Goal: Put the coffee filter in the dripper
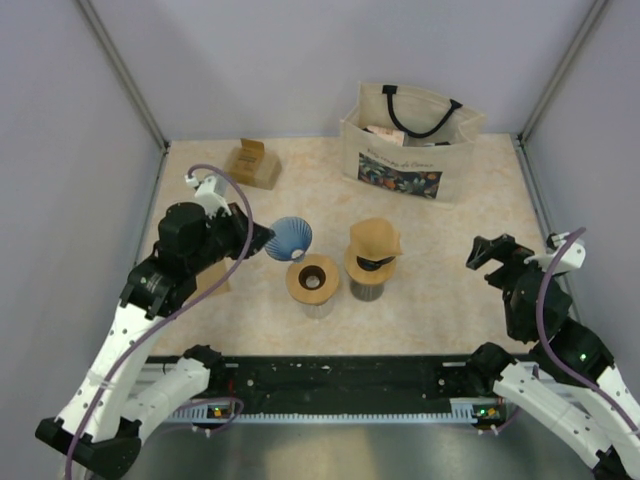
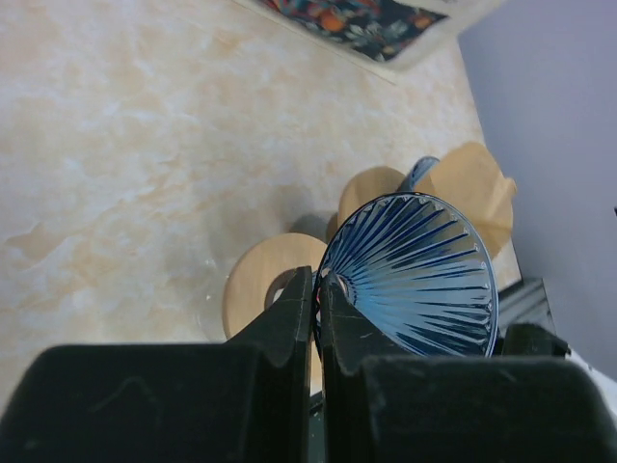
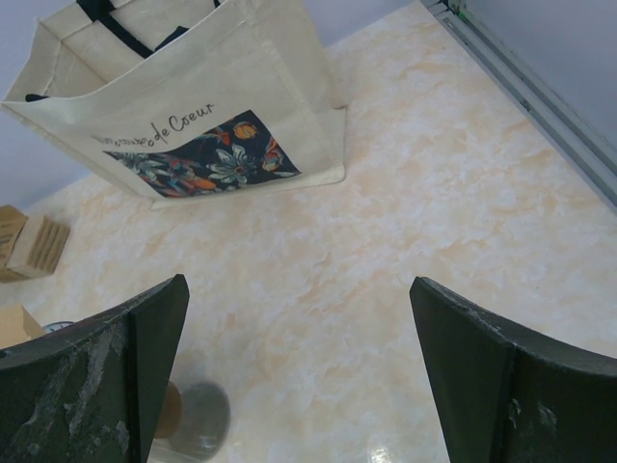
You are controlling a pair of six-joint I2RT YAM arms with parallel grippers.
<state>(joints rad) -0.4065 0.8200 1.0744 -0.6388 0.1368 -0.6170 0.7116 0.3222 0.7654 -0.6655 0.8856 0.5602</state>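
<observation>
Blue ribbed dripper (image 2: 415, 275) pinched tight in the left gripper (image 2: 316, 285); right gripper (image 3: 297, 285) spread wide.

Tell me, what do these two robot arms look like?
The left arm and right arm have white shells with bulky black joints. A thin purple cable loops along each. The left end effector and right end effector are black, each with two flat wedge-shaped fingers; the right one's look scuffed.
</observation>
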